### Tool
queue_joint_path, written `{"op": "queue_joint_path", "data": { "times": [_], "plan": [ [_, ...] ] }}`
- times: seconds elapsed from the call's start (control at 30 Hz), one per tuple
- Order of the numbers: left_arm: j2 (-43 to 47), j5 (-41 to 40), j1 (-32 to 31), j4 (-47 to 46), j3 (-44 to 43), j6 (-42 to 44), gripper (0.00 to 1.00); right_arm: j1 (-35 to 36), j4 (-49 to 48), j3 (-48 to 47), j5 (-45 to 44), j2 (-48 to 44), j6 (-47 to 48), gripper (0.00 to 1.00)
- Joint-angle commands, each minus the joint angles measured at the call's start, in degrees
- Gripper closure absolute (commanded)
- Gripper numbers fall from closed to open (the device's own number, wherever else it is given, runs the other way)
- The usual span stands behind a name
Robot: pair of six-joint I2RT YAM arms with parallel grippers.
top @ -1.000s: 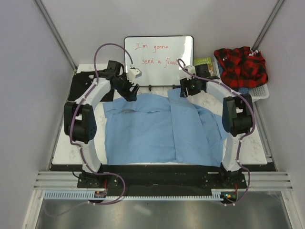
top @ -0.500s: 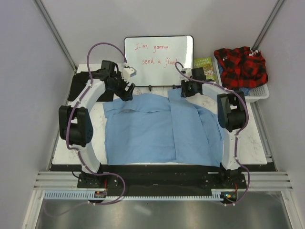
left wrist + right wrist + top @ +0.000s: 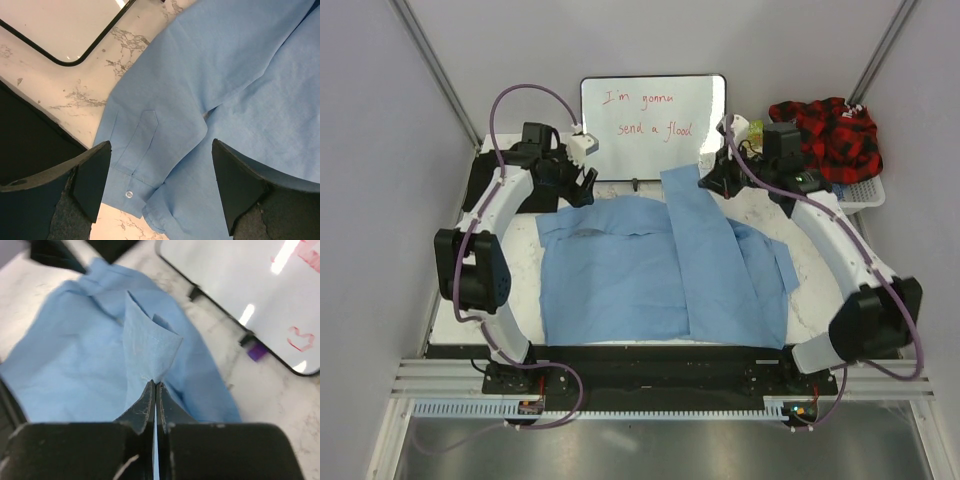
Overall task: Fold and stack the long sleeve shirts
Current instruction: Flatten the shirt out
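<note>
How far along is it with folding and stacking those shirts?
Early on. Done: the blue shirt lies spread on the table, one side seemingly folded inward. In hand: the right gripper is shut on a raised edge of it, and the left gripper hangs open over a cuff. Left: the remaining folds, the red plaid shirt in the basket, and the stacking.
</note>
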State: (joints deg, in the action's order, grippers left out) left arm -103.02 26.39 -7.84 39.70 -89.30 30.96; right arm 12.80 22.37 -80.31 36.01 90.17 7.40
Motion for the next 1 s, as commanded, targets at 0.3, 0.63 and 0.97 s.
{"op": "queue_joint_path", "data": {
  "times": [0.3, 0.63, 0.97],
  "plan": [
    [1.69, 5.51, 0.1, 0.02, 2.1, -0.11, 0.13, 28.59, 11.29, 25.84, 3.64, -23.03, 8.69, 0.58],
    [-7.62, 1.56, 0.1, 0.37, -1.84, 4.28, 0.14, 2.77, 18.67, 3.6, -6.02, 0.86, 19.04, 0.31],
    [-17.64, -4.05, -6.31, -1.37, -10.63, 2.0, 0.11, -3.57, 17.36, -9.24, -10.87, 18.01, 19.24, 0.41]
  ]
}}
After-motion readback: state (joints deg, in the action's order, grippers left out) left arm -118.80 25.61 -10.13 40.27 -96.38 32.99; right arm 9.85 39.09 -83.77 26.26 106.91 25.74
